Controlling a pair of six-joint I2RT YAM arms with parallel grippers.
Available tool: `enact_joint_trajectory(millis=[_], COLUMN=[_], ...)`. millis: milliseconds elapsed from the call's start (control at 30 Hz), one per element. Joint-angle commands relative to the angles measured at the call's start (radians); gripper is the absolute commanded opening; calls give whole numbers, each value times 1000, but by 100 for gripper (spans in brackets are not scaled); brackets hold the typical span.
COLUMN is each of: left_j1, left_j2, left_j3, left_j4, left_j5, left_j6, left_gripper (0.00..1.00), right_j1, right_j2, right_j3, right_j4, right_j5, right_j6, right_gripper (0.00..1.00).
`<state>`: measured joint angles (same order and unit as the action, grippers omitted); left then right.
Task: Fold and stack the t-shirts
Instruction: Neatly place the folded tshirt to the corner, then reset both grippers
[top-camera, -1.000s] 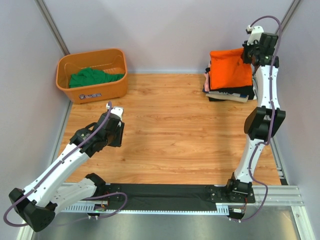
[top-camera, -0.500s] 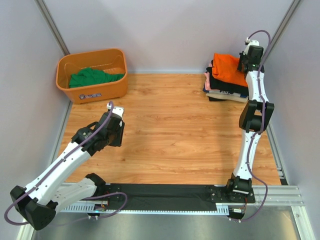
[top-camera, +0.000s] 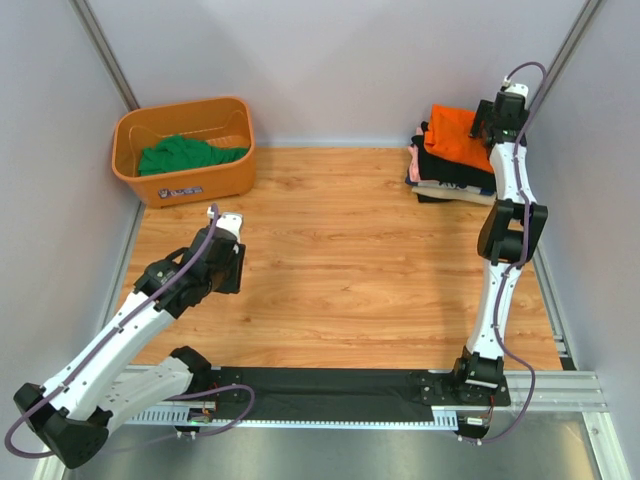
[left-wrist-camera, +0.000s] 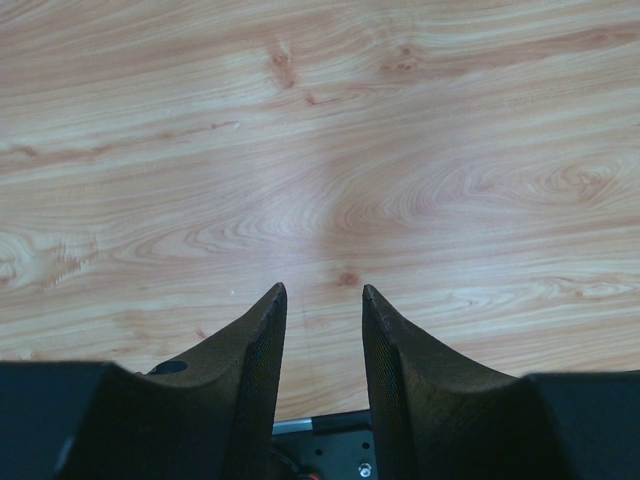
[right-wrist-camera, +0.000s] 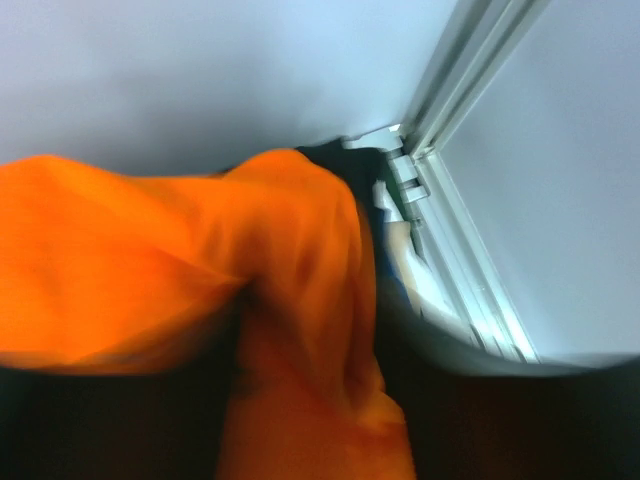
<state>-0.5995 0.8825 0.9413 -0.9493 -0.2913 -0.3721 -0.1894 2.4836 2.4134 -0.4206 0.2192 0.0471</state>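
A bright orange t-shirt lies on top of a stack at the far right corner, over a black t-shirt and pale ones. My right gripper hovers at the orange shirt's right edge. The right wrist view is blurred, but its dark fingers stand wide apart with orange cloth lying loose between them. A crumpled green t-shirt sits in the basket. My left gripper hangs over bare wood at the near left, open, with nothing between its fingers.
The rigid orange plastic basket stands at the far left corner. Grey walls and metal posts close in the wooden table. A black mounting plate runs along the near edge between the arm bases.
The right arm carried the orange t-shirt back and lowered it from hanging upright onto the stack, then its jaws opened. The left arm shifted slightly.
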Motion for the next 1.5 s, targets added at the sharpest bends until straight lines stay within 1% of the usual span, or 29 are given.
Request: enact_joint_trajectory(millis=[0, 33, 133, 333, 400, 467, 500, 533, 567, 600, 633, 667, 700, 733, 800, 833, 867, 933, 967, 1033, 1067, 1133, 1200, 1267, 1300, 1333, 1367, 1400, 1467], left_j1=[4, 4, 4, 4, 4, 4, 4, 4, 4, 4, 4, 4, 4, 4, 4, 4, 4, 4, 4, 4, 4, 9, 12, 18, 23, 27, 39, 49, 82], left_j2=[-33, -42, -48, -74, -85, -96, -100, -103, -112, -119, -126, -137, -143, -149, -158, -160, -162, -162, -157, -148, -143, -149, -152, -152, -154, -158, -165, -169, -174], left_j3=[-2, -2, -2, -4, -6, -6, -6, -6, -4, -6, -4, -6, -6, -6, -1, 1, 2, -2, -13, -24, -47, -94, -168, -243, -269, -329, -363, -399, -487], left_j4=[9, 9, 11, 12, 14, 14, 14, 14, 14, 15, 17, 17, 21, 21, 23, 24, 26, 38, 44, 61, 76, 190, 327, 424, 522, 573, 695, 760, 877], left_j5=[-9, -9, -6, 1, 4, 6, 7, 9, 11, 12, 12, 12, 9, 4, -9, -12, -29, -55, -98, -175, -237, -256, -236, -236, -253, -273, -298, -295, -273], left_j6=[7, 7, 7, 7, 7, 7, 9, 7, 7, 10, 12, 15, 16, 18, 18, 18, 16, 15, 13, -2, 5, 38, 87, 123, 133, 142, 177, 208, 310], left_gripper=[43, 43, 43, 43, 43, 43, 43, 43, 43, 43, 43, 44, 43, 43, 43, 43, 43, 43, 43, 44, 44, 46, 49, 52, 55, 59, 64, 68, 68], right_j1=[-7, -7, -7, -8, -8, -8, -8, -8, -8, -7, -7, -2, 2, 10, 68, 99, 169, 247, 305, 358, 401, 424, 432, 435, 436, 438, 438, 439, 439], right_j2=[-123, -153, -204, -394, -455, -558, -593, -630, -705, -742, -815, -854, -892, -970, -1050, -1127, -1164, -1263, -1297, -1398, -1434, -1533, -1592, -1672, -1693, -1732, -1749, -1779, -1807], right_j3=[0, -13, -31, -79, -149, -227, -314, -360, -408, -519, -574, -638, -756, -828, -946, -1049, -1085, -1189, -1227, -1290, -1363, -1431, -1523, -1603, -1625, -1643, -1678, -1692, -1718], right_j4=[22, 20, 20, 17, 13, 13, 11, 9, 9, 8, 9, 8, 14, 32, 72, 91, 89, 65, 59, 46, 42, 39, 34, 37, 40, 42, 40, 39, 36], right_j5=[39, 13, -20, 31, 8, -78, -116, -198, -260, -308, -392, -426, -461, -512, -546, -540, -529, -496, -491, -466, -454, -443, -448, -465, -474, -486, -489, -492, -498], right_j6=[29, 34, 49, 86, 115, 173, 195, 229, 282, 313, 344, 418, 445, 468, 487, 476, 465, 439, 436, 421, 419, 428, 441, 471, 479, 484, 494, 496, 505], right_gripper=[98, 100, 100, 100, 100, 100, 100, 100, 100, 99, 99, 99, 99, 99, 98, 98, 98, 98, 98, 98, 98, 98, 98, 99, 99, 99, 99, 99, 99])
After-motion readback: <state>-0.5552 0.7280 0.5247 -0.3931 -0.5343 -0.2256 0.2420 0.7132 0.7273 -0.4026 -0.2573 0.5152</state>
